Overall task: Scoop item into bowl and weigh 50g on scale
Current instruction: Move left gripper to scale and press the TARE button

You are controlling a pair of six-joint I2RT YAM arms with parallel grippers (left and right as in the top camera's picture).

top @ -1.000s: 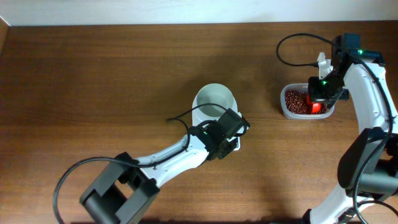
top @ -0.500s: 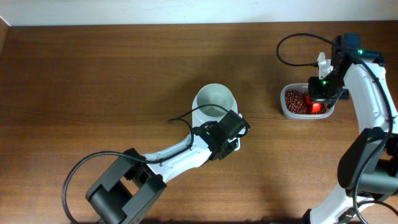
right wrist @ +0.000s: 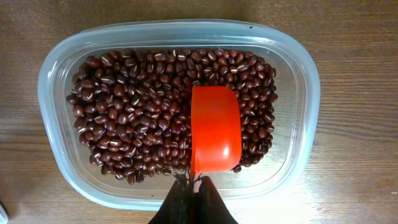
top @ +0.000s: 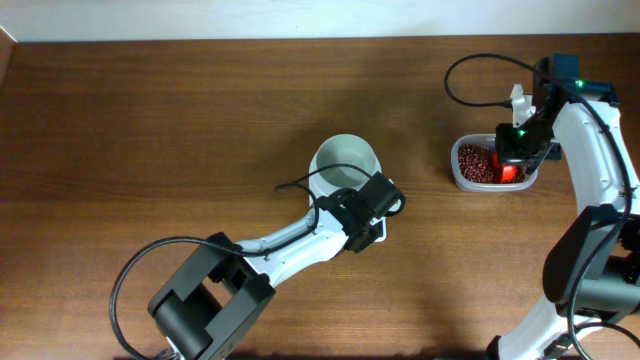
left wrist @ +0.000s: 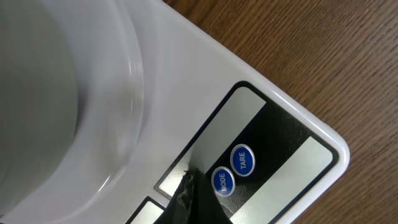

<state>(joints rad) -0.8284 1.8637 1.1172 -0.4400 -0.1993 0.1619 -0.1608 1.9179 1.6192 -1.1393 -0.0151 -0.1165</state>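
So far, little done. Bowl [top: 345, 160] sat empty on scale [left wrist: 292, 124]. Your left claw [left wrist: 188, 183], fingers pressed together, had tip just beside MODE button [left wrist: 222, 181], likely setup step. Your right claw [right wrist: 193, 186] gripped orange scoop [right wrist: 215, 127] by handle, scoop resting on beans [right wrist: 124, 118] in clear tub [right wrist: 298, 81]. Scooping, pouring, weighing to 50 g all remained.

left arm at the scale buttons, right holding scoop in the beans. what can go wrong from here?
1. The left end effector sits right by MODE, TARE just beyond; a small miss likely hits the wrong button.
2. The bowl is close by; a nudge might shift it on the scale.
3. The right end effector holds the scoop in the tub of beans; a heaped load may spill before reaching the bowl.
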